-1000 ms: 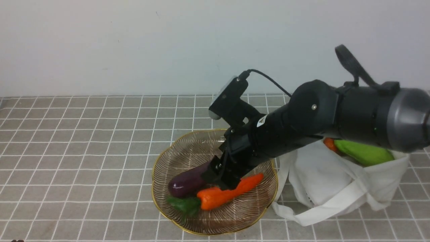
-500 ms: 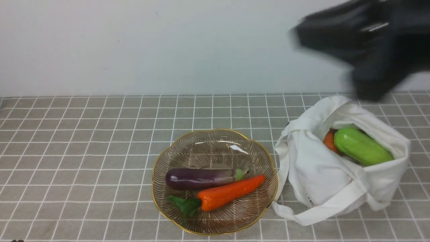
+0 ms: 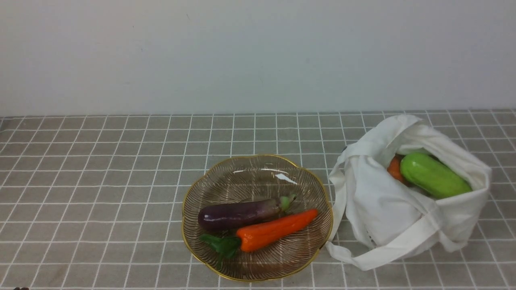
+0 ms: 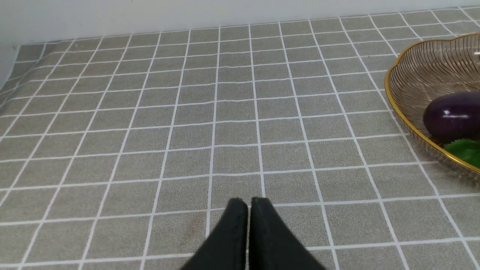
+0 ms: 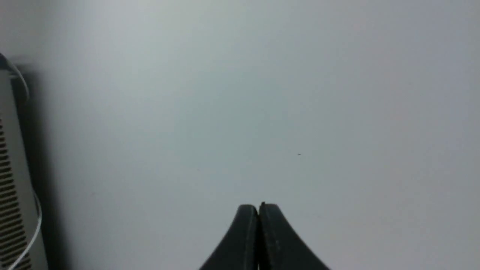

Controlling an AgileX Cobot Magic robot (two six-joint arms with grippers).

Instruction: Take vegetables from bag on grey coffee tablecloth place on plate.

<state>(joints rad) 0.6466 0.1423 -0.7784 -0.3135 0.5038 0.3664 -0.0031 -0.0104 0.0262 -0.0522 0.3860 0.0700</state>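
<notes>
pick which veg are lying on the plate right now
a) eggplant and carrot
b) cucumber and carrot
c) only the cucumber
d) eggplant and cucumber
a: the front view shows the eggplant and carrot lying side by side on the plate, while the cucumber sits in the bag.

A plain test room, it seems: 1 bare white wall (image 3: 258, 56), a checked tablecloth (image 3: 100, 181) (grey with white lines), and a grey box (image 5: 9, 187) with slits.
</notes>
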